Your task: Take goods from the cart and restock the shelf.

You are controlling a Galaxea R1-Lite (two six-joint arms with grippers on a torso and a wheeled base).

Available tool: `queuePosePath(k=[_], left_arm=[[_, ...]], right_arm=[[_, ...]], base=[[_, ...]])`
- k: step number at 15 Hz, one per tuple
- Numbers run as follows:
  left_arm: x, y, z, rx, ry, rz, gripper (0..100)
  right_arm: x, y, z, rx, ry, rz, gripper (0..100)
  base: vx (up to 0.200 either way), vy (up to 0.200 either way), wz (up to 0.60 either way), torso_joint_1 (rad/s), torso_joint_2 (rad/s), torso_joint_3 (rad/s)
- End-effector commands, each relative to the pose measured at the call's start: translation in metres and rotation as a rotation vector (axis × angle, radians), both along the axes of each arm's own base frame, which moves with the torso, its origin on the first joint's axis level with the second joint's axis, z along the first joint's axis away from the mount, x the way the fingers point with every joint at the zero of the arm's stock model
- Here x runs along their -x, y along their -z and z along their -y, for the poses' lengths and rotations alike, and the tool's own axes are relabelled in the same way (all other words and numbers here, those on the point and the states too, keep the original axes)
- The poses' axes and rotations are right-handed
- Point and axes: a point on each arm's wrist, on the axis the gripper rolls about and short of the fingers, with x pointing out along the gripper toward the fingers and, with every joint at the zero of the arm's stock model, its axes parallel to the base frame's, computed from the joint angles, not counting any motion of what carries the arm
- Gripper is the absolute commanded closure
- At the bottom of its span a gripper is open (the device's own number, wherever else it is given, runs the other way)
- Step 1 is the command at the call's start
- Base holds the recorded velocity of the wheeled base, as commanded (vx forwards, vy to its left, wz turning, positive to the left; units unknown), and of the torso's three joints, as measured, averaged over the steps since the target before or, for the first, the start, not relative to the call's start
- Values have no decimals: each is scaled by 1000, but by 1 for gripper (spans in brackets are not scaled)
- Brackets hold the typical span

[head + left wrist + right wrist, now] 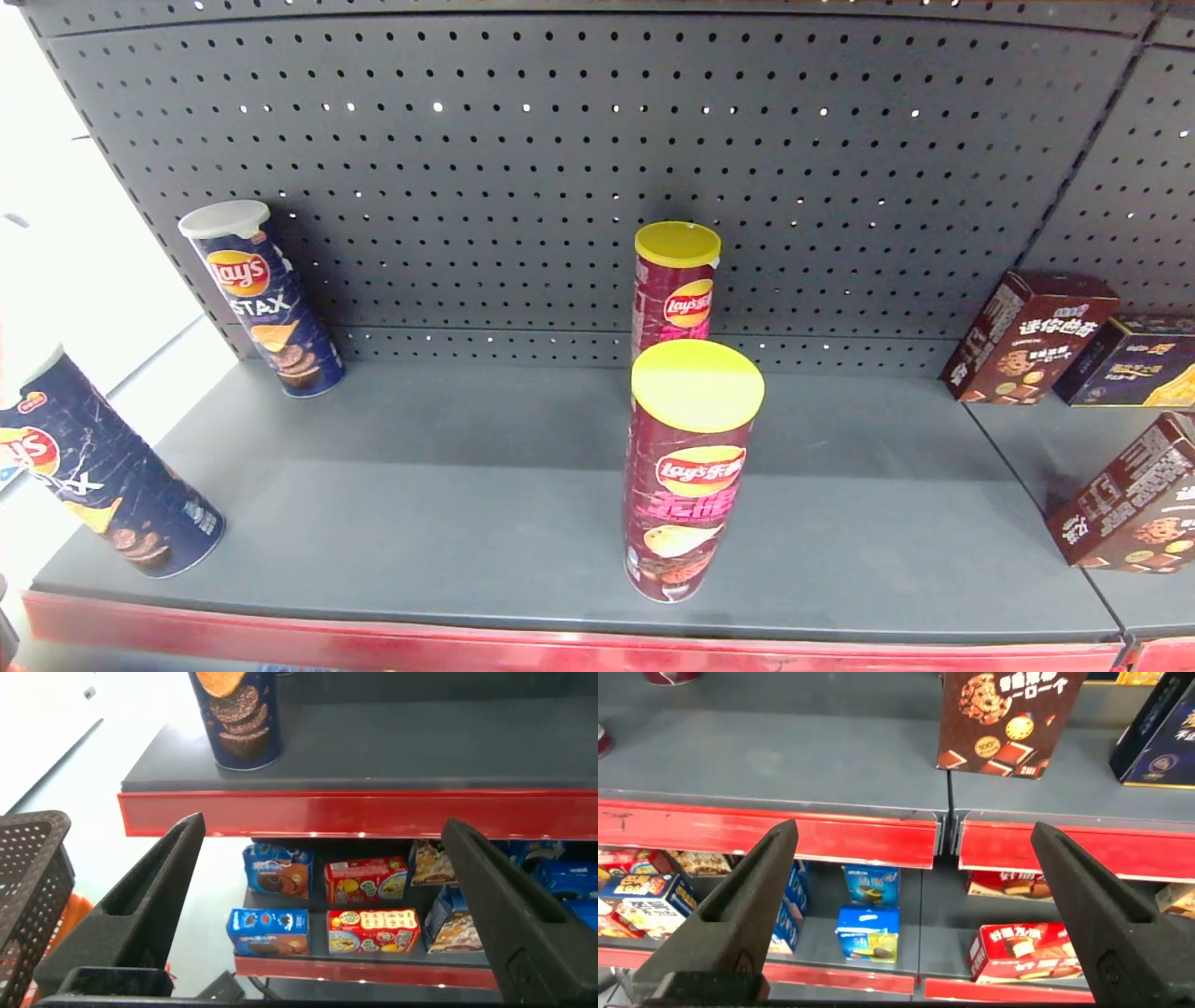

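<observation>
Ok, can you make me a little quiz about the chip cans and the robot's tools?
1. Pick one: the front red can and the back red can have lids that are A) yellow, B) green, C) black.
2. True or false: the blue can by the back wall stands at the right end of the shelf.
3. Fill in: the left tool and the right tool are both ___ (open or shut).

Key: 1 A. 2 False, it is at the left end. 3 Open.

Left gripper fingers spread wide, right gripper fingers spread wide
</observation>
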Motion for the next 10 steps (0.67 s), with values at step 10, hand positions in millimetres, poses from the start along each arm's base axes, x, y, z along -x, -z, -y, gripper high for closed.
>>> queuePosePath(k=[10], left_arm=[[0,0,0,7,-3,-1,0]], right_arm=[[0,0,0,1,0,-2,0]], base=[[-40,0,0,0,0,0]])
